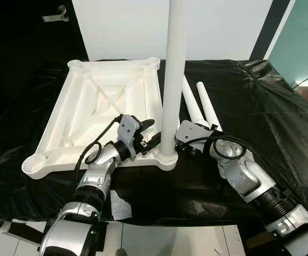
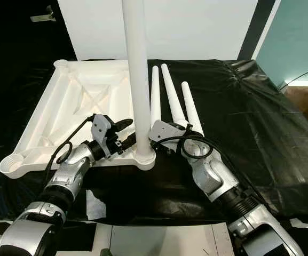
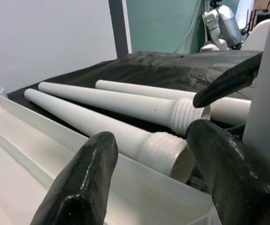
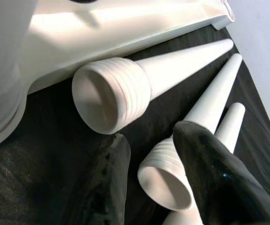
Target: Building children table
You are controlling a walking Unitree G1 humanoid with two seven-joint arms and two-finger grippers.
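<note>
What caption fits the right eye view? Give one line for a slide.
One leg stands in the upturned white tabletop's corner socket, three spare legs lie on black sheeting, left gripper and right gripper flank its base.

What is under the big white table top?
The upside-down table top lies on a black sheet that spreads past it to the left, right and front. One leg stands up from its near corner. Whatever is beneath the sheet is covered.

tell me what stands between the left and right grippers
The upright table leg, seated in the near corner socket of the upturned tabletop, stands between the left gripper and right gripper, clearest in the eye views.
</note>
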